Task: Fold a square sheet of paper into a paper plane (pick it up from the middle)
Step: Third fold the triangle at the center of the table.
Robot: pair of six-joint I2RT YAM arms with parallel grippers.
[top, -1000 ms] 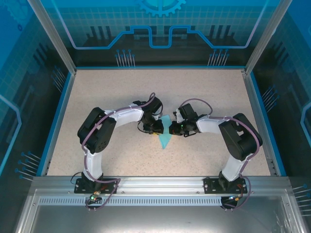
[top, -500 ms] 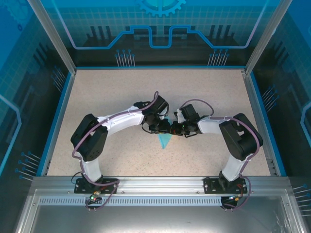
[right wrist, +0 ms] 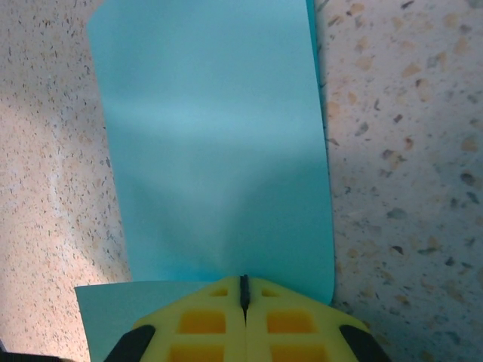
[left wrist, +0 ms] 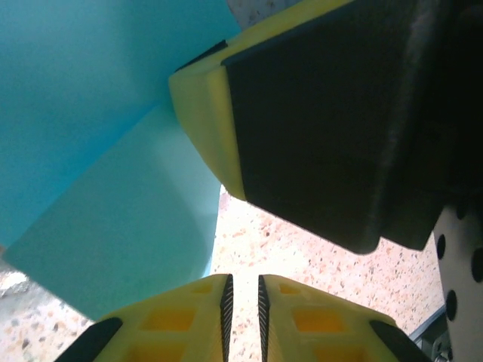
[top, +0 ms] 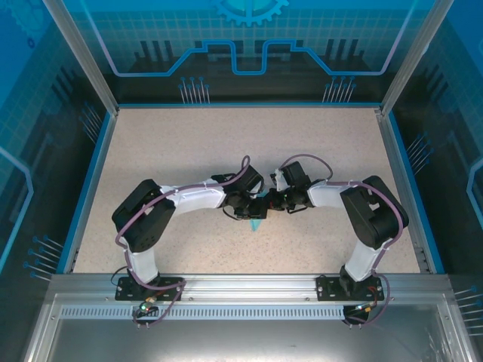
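Since a second ago your left arm has swung toward 3 o'clock, so the left gripper point(left wrist: 243, 302) now meets the right gripper point(right wrist: 243, 290) mid-table, with a tip of the sheet of paper point(top: 256, 224) poking out at 6 o'clock. Your left fingers point(left wrist: 189, 317) stand a slit apart, empty; the right is shut, pressing on the folded paper. You look mid-fold: next, crease the fold with your left gripper while the right holds the paper

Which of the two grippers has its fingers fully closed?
The right gripper: its yellow fingers meet with no gap, over the blue paper. The left gripper shows a narrow slit between its fingers.
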